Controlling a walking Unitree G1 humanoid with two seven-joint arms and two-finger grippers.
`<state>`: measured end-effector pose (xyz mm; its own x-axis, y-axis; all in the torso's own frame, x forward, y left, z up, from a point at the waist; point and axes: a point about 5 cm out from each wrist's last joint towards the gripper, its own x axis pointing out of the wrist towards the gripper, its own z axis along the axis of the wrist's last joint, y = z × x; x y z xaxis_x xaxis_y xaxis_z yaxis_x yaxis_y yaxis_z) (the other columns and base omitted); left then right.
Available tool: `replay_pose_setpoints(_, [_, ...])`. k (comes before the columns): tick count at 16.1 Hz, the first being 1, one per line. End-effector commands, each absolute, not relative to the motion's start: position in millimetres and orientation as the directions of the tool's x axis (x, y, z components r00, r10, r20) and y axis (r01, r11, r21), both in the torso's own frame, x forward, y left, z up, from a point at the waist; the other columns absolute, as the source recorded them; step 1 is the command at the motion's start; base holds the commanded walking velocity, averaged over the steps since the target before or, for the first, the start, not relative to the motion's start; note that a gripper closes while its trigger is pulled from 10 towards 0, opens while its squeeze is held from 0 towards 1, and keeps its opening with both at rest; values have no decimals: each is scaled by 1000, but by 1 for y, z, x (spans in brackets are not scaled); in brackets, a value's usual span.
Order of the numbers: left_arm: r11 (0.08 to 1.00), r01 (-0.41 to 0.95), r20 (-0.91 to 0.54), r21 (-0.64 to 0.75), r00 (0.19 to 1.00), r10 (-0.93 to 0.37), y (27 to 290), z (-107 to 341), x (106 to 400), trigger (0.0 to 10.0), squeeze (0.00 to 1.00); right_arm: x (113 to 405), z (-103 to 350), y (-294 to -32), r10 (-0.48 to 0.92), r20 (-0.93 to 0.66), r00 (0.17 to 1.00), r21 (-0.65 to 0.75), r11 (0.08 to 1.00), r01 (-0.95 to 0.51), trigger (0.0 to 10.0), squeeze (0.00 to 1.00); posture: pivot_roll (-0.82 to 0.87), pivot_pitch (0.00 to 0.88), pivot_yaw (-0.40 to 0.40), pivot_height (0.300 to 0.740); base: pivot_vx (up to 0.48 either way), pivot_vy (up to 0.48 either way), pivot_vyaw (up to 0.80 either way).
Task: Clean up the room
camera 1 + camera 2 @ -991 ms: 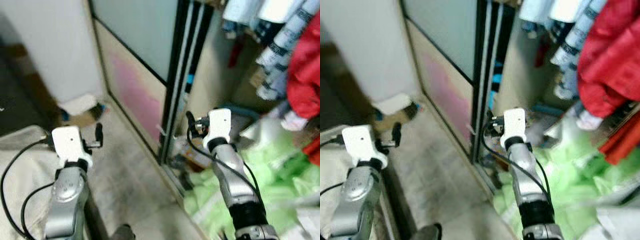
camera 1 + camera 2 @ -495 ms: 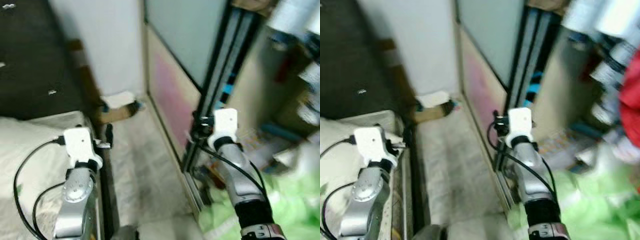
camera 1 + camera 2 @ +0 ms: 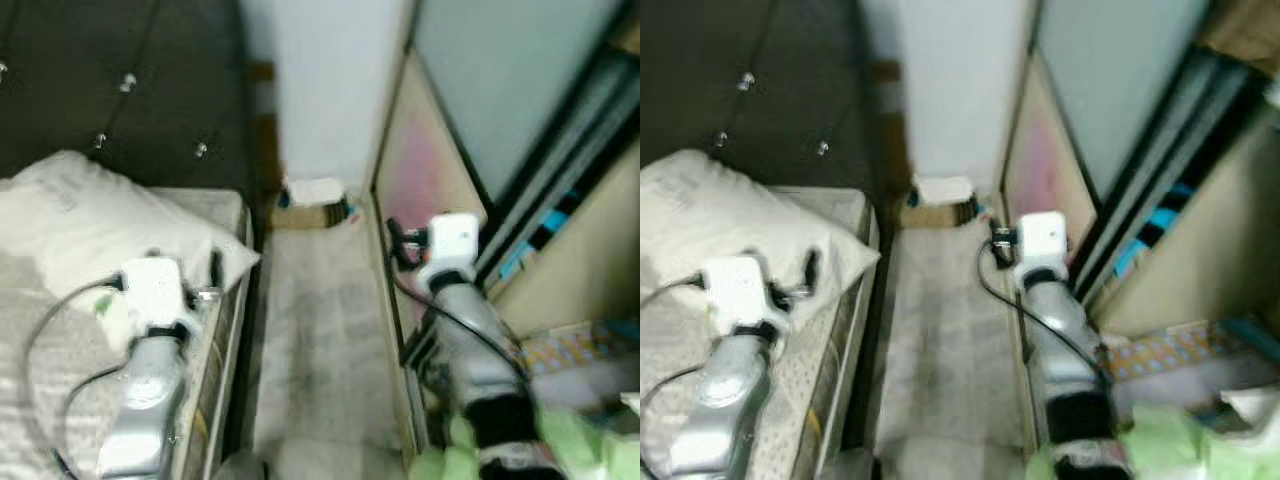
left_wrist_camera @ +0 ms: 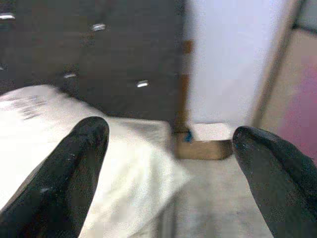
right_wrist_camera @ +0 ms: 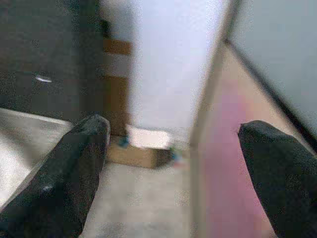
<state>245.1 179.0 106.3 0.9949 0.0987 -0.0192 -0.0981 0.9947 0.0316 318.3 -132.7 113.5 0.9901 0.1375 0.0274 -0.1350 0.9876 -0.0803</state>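
Observation:
My left gripper point(image 3: 212, 272) hovers over the bed's edge beside a white pillow point(image 3: 95, 215); in the left wrist view its fingers point(image 4: 74, 168) stand wide apart, open, with nothing between them. Over the floor by the wardrobe door, my right gripper point(image 3: 396, 240) is also open and empty, as its fingers point(image 5: 74, 168) show in the right wrist view. A small cardboard box with a white top point(image 3: 313, 200) sits on the floor at the far end of the aisle. A heap of green cloth point(image 3: 565, 445) lies at the lower right.
A narrow strip of grey floor point(image 3: 315, 340) runs between the bed point(image 3: 215, 340) and the sliding wardrobe door point(image 3: 425, 150). A dark tufted headboard point(image 3: 120, 80) and a white wall point(image 3: 320, 80) close the far end. Colourful items point(image 3: 570, 350) lie inside the wardrobe.
The whole view has swung to the left: the bed, pillow and headboard have come in, and the hanging clothes have gone out of view. Both arms keep the same raised pose.

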Motion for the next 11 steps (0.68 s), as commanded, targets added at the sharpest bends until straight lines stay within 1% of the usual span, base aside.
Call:
replay_pose_setpoints(1, [997,-75,2,17,997,75,173,111,247,10000,0,321,117,-139,127,39,991,-87,989,-123,10000,0,80,0,-65,740,0,0,794])
replay_pose_setpoints(11, [996,-86,11,32,996,86,173,112,247,10000,0,325,121,-137,164,53,985,-84,984,-159,10000,0,87,0,-72,740,0,0,794])
